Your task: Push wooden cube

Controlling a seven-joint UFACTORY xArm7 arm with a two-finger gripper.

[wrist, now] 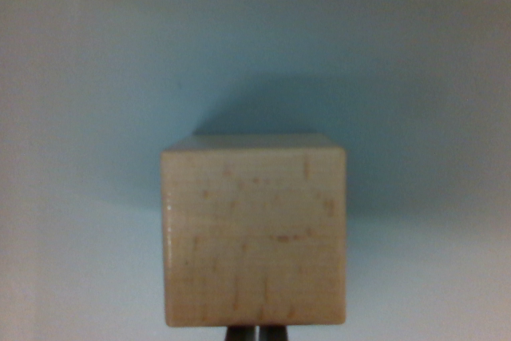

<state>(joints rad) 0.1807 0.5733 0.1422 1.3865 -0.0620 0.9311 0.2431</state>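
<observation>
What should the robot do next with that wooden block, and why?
Probably ease straight ahead, away from the camera. The wooden cube fills the centre of the wrist view, and the dark fingertips of the gripper sit close together right at its near bottom edge, centred on it. The pale surface beyond shows nothing in the way. Whether the tips already touch the cube I cannot tell.

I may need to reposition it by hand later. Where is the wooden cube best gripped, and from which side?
Grip the wooden cube across its flat left and right faces, coming from above: they look parallel and both sides stand clear on the bare blue surface. The gripper already fills the near side.
</observation>
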